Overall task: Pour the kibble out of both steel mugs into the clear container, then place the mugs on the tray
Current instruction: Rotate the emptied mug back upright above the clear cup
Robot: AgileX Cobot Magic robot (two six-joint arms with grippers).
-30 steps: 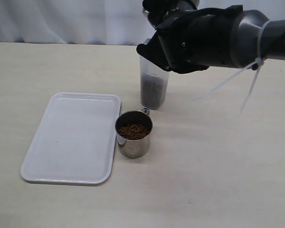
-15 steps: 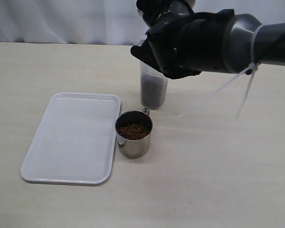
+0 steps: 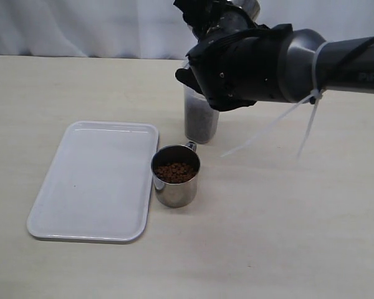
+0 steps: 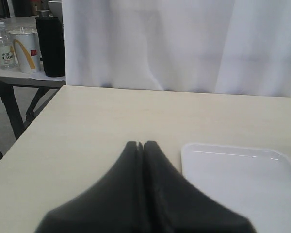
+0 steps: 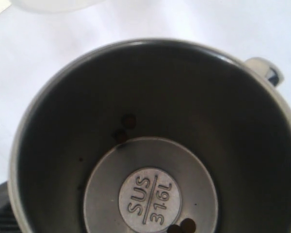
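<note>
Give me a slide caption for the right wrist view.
Inside the steel mug, nearly empty: a few kibble pellets lie around the SUS 316L stamp.

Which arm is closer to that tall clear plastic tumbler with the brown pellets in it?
Right. The right gripper holds a shiny steel mug over the tall clear plastic tumbler; the left gripper, shut, hangs beside the flat white tray.

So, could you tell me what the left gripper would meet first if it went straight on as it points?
Probably nothing nearby: the shut left gripper points across bare table toward the white curtain, with the tray beside that line; depth is unclear.
</note>
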